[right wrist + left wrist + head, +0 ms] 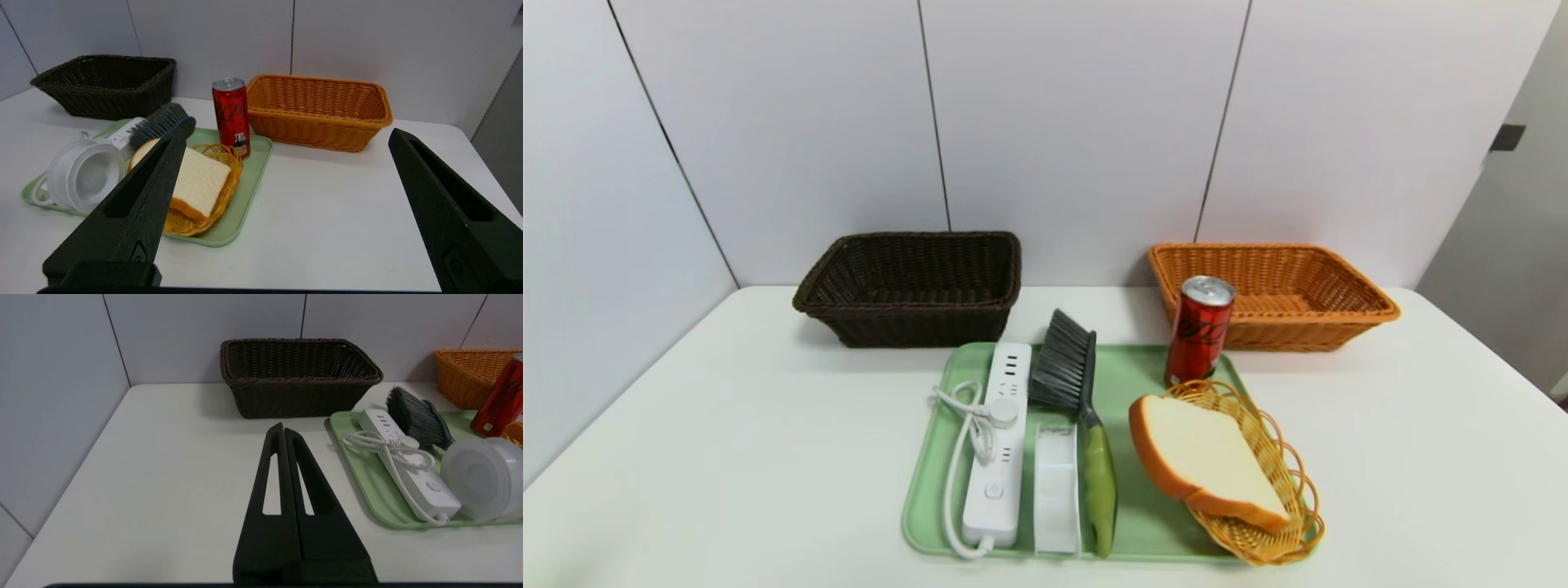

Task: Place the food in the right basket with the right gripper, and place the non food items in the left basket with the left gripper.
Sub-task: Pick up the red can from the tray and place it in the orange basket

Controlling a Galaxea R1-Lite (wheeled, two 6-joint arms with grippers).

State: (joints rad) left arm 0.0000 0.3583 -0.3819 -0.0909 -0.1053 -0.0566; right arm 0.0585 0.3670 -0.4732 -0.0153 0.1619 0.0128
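Sitting untouched on the green tray are all the things to be sorted, so the sorting is only beginning and neither basket is holding anything yet. Lying on the tray's left half are the white power strip, the brush and a clear round container; on its right half the red can is standing upright and the bread slice is resting in a small wicker dish. The left gripper is hanging over bare table left of the tray with its fingers pressed together and holding nothing, while the right gripper is hanging near the tray's right side with its fingers spread wide, also empty. Reaching for the bread or the can looks like the natural next move for the right arm, calling for a descent onto the item and then a carry back to the orange basket. The left gripper is needing to open before taking anything toward the dark basket. Both baskets are standing against the wall just behind the tray, with open table on either side, though the tray's items are lying close together.
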